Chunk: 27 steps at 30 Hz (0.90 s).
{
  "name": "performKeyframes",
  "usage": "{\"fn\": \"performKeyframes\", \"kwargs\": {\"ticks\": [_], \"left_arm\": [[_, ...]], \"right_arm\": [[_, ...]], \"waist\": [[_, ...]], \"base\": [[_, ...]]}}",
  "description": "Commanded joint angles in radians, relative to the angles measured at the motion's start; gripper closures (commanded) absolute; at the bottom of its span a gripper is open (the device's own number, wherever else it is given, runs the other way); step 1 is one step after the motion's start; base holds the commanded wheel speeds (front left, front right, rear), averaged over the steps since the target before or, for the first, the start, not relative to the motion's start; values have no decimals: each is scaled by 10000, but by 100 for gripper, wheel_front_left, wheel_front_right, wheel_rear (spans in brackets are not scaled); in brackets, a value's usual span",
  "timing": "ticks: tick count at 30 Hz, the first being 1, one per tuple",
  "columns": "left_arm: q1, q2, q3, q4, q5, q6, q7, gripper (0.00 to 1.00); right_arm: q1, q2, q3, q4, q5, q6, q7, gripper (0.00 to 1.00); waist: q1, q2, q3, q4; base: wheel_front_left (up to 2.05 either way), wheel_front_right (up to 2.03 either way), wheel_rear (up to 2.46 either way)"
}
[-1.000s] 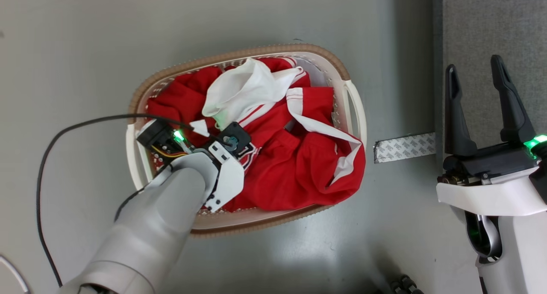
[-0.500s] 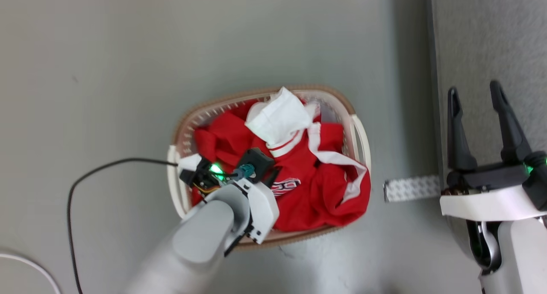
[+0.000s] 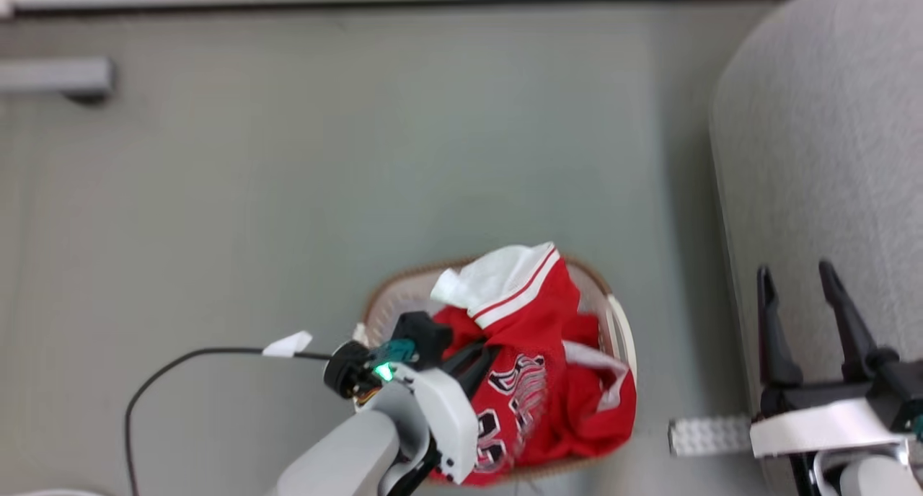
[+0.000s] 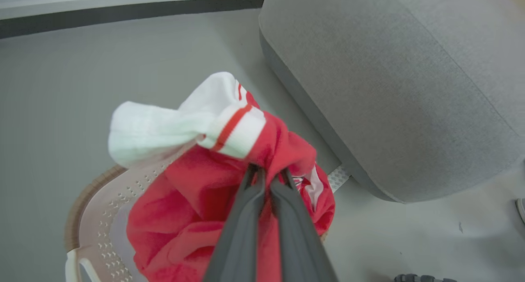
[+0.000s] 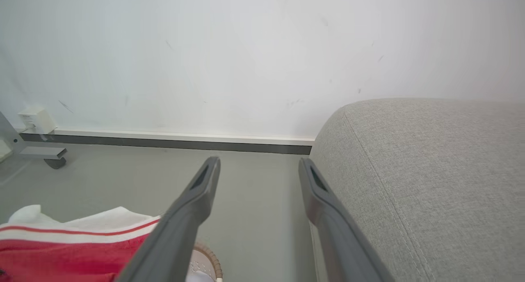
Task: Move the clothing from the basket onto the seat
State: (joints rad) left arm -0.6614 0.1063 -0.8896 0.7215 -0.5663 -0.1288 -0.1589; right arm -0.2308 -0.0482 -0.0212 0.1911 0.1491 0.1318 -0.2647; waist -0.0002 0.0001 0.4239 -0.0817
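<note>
Item: left gripper (image 4: 266, 173). The jaws are drawn together to a narrow slit, with a fold of the clothing (image 4: 192, 200) pinched between the tips. Change noted: a second ago this gripper was pressed down into the red pile, which lay spread within the basket (image 3: 395, 288). Now the pile is gathered into a bunch hanging from the jaws. Its white-trimmed edge stands above and beyond the tips, and the black lettered front is turned out below them in the head view. The head view itself has shifted and a skirting board now runs along its top, so the camera has moved. The basket's lower place in that view is therefore no move of the basket. Location of the clothing: raised at the jaws, with the lower folds trailing beneath them into the basket and over its rim. Whether any garment has fully cleared the basket cannot be told. Item: seat (image 4: 389, 89). It lies to the right of the jaws and beyond them, well apart from the cloth. Item: right gripper (image 3: 793, 272). The jaws are wide apart with nothing between them, and the seat is just to their right, as before. Assessment: the grasp looks sound and the lift is under way, but the transfer is not yet done. The next move likely needs more height to free the trailing folds, then a carry rightward over the seat. Risk: the trailing cloth may snag the rim and drag the basket.
</note>
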Motion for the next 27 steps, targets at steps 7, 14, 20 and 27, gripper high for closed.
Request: {"fn": "performKeyframes", "kwargs": {"ticks": [7, 14, 20, 27], "left_arm": [[954, 662, 278, -1572, -524, 396, 309, 100], [1588, 1318, 640, -3475, -817, 1093, 763, 100], [1963, 1897, 1032, -4942, -1133, 1677, 1139, 100], [2151, 2426, 1693, -6581, -1573, 2248, 1561, 100]], "right_arm": [[698, -44, -8, 277, 1, -21, 4, 0], [1124, -42, 38, 491, 101, -21, 4, 0], [1541, -42, 145, 663, 134, -21, 4, 0], [2042, -41, 348, 838, 201, -21, 4, 0]], "waist": [[2, -1, -1848, 370], [2, -1, -2728, 440], [2, -1, -3452, 453], [2, -1, -4137, 458]], "base": [[0, 0, 0], [0, 0, 0], [0, 0, 0], [0, 0, 0]]}}
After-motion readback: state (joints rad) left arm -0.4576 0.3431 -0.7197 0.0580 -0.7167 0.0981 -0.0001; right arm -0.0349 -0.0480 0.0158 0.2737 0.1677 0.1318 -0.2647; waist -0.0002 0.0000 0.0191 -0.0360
